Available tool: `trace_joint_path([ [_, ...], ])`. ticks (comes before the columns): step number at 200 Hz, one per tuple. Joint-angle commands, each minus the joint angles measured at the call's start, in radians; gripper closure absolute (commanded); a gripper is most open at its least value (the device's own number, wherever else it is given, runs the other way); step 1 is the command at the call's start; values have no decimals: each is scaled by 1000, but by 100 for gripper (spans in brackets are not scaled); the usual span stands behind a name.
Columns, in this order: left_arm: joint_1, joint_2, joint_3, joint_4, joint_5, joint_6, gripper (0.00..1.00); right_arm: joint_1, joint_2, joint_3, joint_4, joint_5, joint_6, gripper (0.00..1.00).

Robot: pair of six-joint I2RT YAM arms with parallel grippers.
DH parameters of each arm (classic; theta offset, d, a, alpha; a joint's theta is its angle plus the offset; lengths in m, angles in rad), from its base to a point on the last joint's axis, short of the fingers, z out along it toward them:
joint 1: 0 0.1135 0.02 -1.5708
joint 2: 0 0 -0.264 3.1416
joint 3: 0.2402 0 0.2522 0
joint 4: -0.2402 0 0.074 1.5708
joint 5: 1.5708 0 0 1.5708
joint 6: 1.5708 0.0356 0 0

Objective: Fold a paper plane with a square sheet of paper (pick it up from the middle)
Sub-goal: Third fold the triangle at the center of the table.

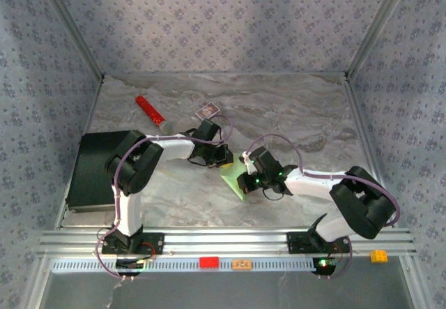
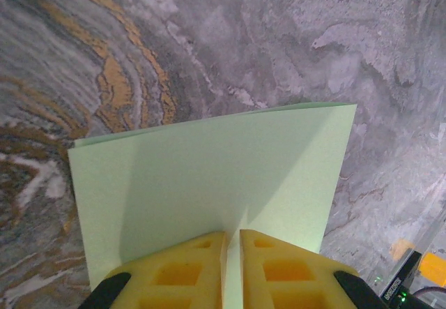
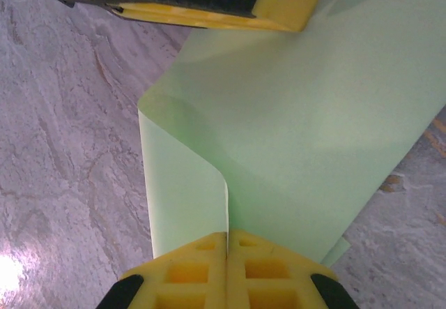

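The square sheet of paper, pale green and doubled over into two layers, hangs just above the marble table between both arms. My left gripper is shut on its far edge; in the left wrist view the yellow fingertips pinch the sheet, which spreads out ahead with the two layers' loose edges along its far side. My right gripper is shut on the near edge, where the paper curls over in a soft bend. The left gripper's finger shows at the top of that view. A paper plane is out of view.
A red cylinder and a small card box lie at the back of the table. A black slab sits at the left edge. The aluminium rail with small coloured bricks runs along the front. Patterned walls close three sides.
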Motion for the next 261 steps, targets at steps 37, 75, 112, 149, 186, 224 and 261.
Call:
trace_joint_path([
  [37, -5, 7, -24, -17, -31, -11, 87, -6, 9, 21, -40, 60, 15, 100],
  [75, -4, 9, -26, -14, -31, -12, 87, -8, 10, 34, -45, 62, 12, 100],
  [112, -5, 9, -24, -16, -30, -12, 87, -9, 13, 37, -49, 65, 13, 100],
  [149, -6, 8, -24, -17, -31, -12, 87, -11, 17, 31, -62, 72, 13, 100],
  [186, -5, 9, -25, -15, -32, -15, 87, -11, 27, 39, -70, 73, 14, 99],
  [224, -5, 7, -24, -16, -31, -14, 87, -11, 40, 43, -65, 69, 14, 100],
  [261, -5, 7, -24, -17, -31, -15, 87, -12, 48, 43, -70, 73, 15, 100],
])
